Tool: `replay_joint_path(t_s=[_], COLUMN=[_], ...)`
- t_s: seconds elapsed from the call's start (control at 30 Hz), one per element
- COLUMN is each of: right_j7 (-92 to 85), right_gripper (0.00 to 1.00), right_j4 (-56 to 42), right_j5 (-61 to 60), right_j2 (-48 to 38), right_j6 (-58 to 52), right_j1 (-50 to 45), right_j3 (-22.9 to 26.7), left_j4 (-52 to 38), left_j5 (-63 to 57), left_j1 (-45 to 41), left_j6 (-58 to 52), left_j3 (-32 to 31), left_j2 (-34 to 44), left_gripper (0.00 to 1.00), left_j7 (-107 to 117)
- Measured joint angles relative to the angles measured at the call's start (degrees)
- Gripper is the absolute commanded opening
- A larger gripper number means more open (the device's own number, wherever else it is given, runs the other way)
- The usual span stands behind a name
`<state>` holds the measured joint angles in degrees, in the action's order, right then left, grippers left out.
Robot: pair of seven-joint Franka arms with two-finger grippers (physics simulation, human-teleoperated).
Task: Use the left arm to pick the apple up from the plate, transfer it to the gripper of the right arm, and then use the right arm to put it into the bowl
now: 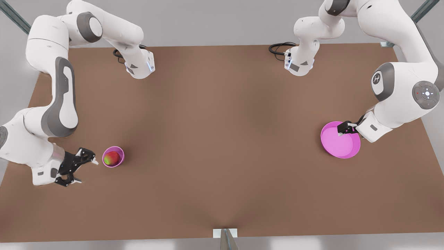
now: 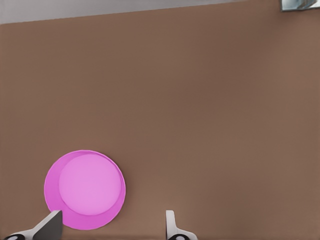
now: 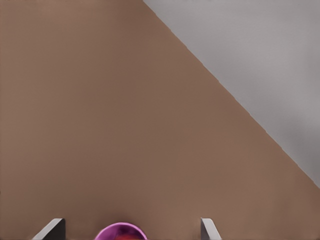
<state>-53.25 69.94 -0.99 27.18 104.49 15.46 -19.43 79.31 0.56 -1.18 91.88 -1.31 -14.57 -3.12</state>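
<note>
While both arms hang over the brown table [image 1: 222, 139], the scene reads as follows.

Apple: the apple [image 1: 111, 158], red with a yellow-green patch, sits inside the bowl [image 1: 113, 156], near the front view's left edge of the table.

Bowl: small, deep, pink-purple, upright on the table; its rim [image 3: 120, 231] also shows between the fingertips in the right wrist view.

Plate: the plate [image 1: 340, 139], wide and shallow, magenta-pink, lies on the table at the front view's right, well apart from the bowl; in the left wrist view it appears as a round dish [image 2: 85, 190] below the camera.

Right gripper: the right gripper [image 1: 81, 166] is just beside the bowl, on the side toward the front view's left, not touching it; fingers spread apart, holding nothing.

Left gripper: the left gripper [image 1: 344, 129] is over the plate's upper right rim at the front view's right; its fingers [image 2: 50, 226] stand wide apart, nothing between them.
</note>
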Motion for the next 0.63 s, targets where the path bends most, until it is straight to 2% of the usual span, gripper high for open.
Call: replay_joint_path(t_s=[0.1, 0.13, 0.2, 0.27, 0.33, 0.57, 0.63], right_j7=[4.8, 6.4, 10.0, 13.7, 17.1, 30.4, 33.9], right_gripper=[1.0, 1.0, 1.0, 1.0, 1.0, 1.0, 1.0], right_j4=[-0.5, 1.2, 8.7, 13.3, 13.0, 12.6, 13.7], right_j5=[4.3, 5.0, 5.2, 4.8, 4.4, 2.5, 2.5], right_j2=[-6.7, -9.9, -17.8, -21.2, -19.8, -19.7, -21.0], right_j6=[-4.3, -5.7, -7.8, -9.4, -10.6, -13.9, -14.1], right_j1=[-2.9, -3.8, -11.8, -16.1, -18.2, -19.2, -21.8], right_j3=[-0.5, 0.8, 10.4, 16.0, 19.7, 19.9, 21.9], left_j4=[0.0, -0.1, -0.1, -0.2, -0.3, -0.4, -0.4], left_j5=[0.0, 0.0, 0.0, 0.0, 0.0, 0.0, 0.0], left_j1=[-0.1, -0.2, -0.3, -0.4, -0.4, -0.4, -0.5], left_j6=[0.0, 0.0, 0.0, 0.1, 0.0, 0.0, -0.1], left_j3=[0.0, 0.0, -0.1, -0.1, -0.2, -0.2, -0.3], left_j2=[0.0, 0.0, -0.1, -0.4, -0.5, -0.8, -0.8], left_gripper=[1.0, 1.0, 1.0, 1.0, 1.0, 1.0, 1.0], left_j7=[0.7, 0.9, 1.3, 1.6, 1.9, 2.8, 3.0])
